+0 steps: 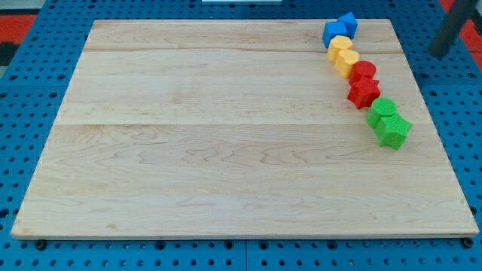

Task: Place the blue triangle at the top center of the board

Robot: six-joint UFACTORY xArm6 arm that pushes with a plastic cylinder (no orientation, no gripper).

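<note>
A pale wooden board (226, 128) lies on a blue perforated table (30, 83). The blue triangle block (349, 22) sits at the frame's upper right, touching another blue block (334, 33). My tip is not visible; a dark rod (450, 30) blurs at the upper right.

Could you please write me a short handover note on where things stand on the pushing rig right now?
The rod shows at the view's top right, off the board; my tip cannot be made out.
Blue blocks sit at the board's top right corner, heading a touching chain: yellow blocks, red blocks, green blocks. I cannot tell which blue piece is the triangle.
Done: nothing visible yet.
Left: push the blue triangle leftward along the top edge to the top centre.
</note>
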